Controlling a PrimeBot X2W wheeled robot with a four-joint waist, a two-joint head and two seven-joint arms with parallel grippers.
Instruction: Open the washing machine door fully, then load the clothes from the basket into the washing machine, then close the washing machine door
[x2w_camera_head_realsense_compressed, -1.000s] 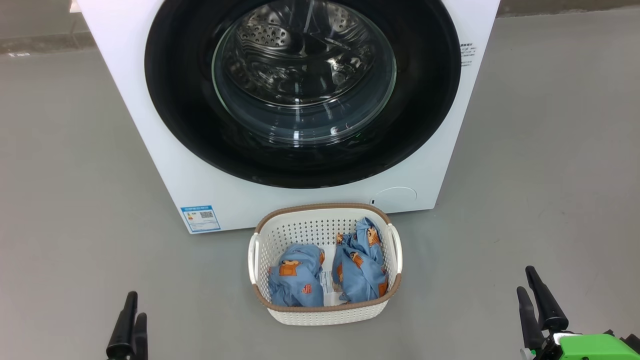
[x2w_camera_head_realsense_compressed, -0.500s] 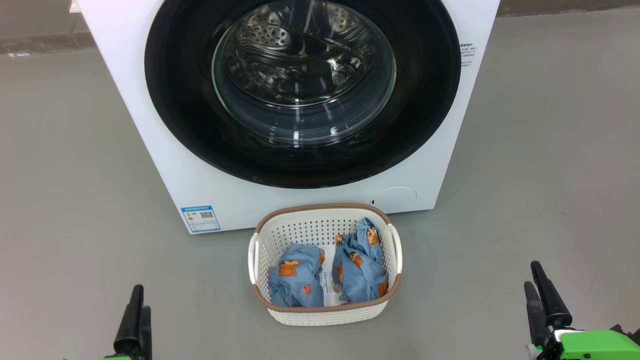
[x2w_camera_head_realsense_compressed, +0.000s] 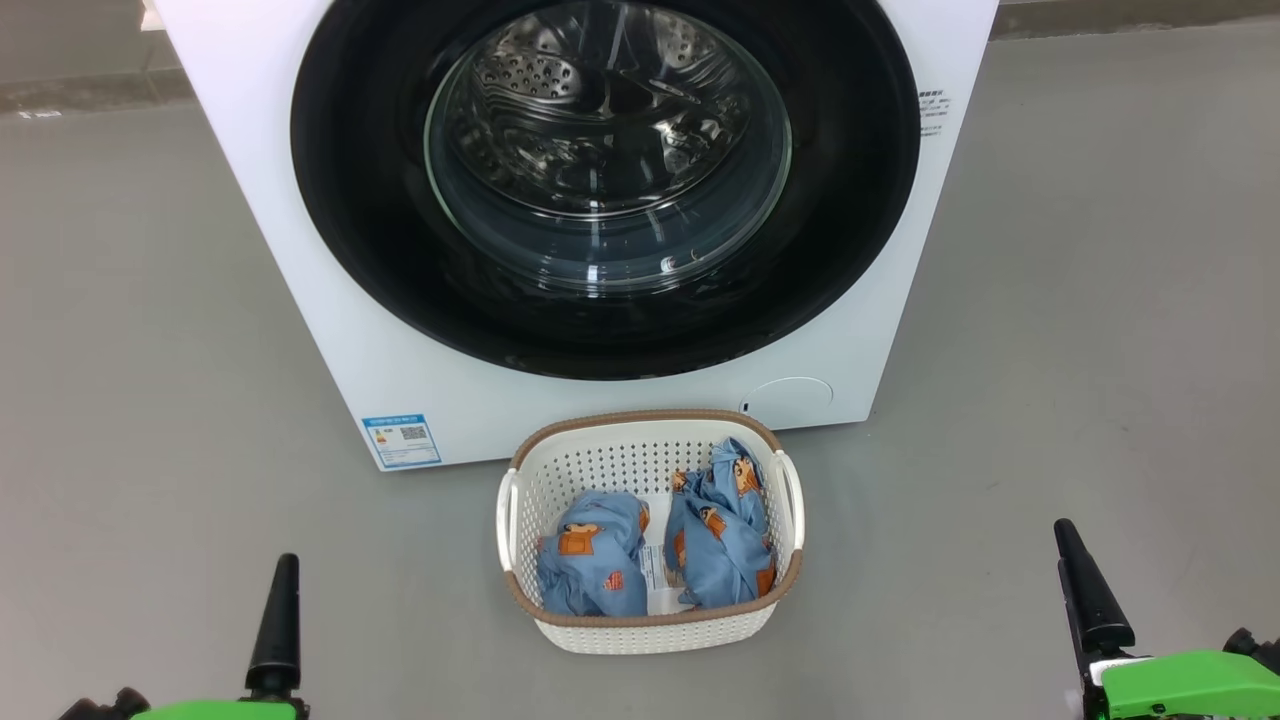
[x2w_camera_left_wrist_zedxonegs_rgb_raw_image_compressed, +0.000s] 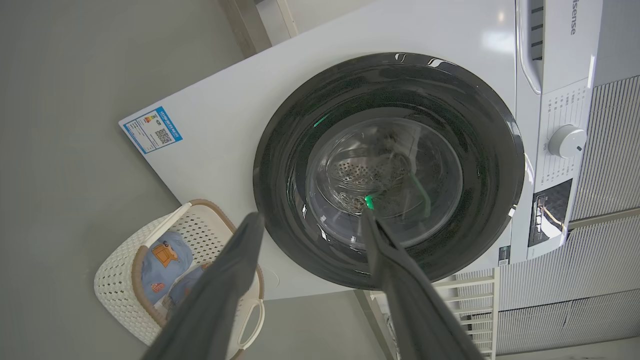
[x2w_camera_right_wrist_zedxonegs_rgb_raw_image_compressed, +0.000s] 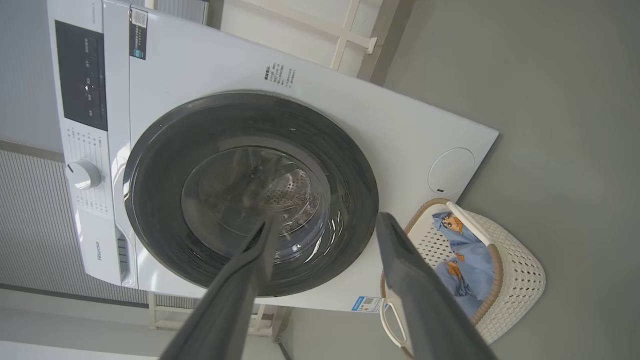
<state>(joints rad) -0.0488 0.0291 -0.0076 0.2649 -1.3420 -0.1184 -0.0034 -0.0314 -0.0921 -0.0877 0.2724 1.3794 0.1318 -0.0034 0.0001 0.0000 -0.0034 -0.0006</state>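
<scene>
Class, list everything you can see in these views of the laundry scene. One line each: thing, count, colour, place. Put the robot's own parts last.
washing machine: one, white, on the floor.
washing machine door: one, black rim and clear glass, shut on the machine's front.
basket: one, cream-white with brown rim, on the floor before the machine.
clothes: two bundles, light blue with orange-brown figures, side by side in the basket.
sticker: one, blue, front's lower left.
filter cover: one, white, front's lower right.
dial: one, white, control panel.
floor: grey.
left gripper: one, dark, open, empty.
right gripper: one, dark, open, empty.
</scene>
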